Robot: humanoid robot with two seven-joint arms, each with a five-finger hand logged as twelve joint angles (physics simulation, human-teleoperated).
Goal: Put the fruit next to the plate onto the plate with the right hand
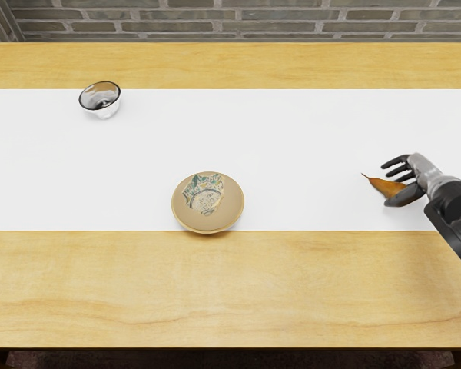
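Writing and labels: the plate (232, 217) carries a decorated centre in green, blue and white. Some marks in it may be lettering, but they are too small to read. The rest of the plate is a plain tan band out to the rim.

Right hand (412, 179): the dark forearm comes in from the right edge at the near right and slopes up and to the left. The hand is over the right end of the white runner (292, 138), and its open side faces left, toward the plate. It sits directly against the right side of the fruit (381, 184), overlapping it in the view. Whether the hand is grasping the fruit or only lies against it cannot be told.

Task item: the fruit is a small orange-brown piece with a pointed tip aimed left. It is at the right end of the runner, at the hand, and well apart from the plate. It is not on the plate.

Other items: the plate sits near the middle of the wooden table (215, 292), close to the runner's near edge. A shiny metal bowl (100, 99) stands at the far left on the runner. A brick wall (230, 19) runs behind the table.
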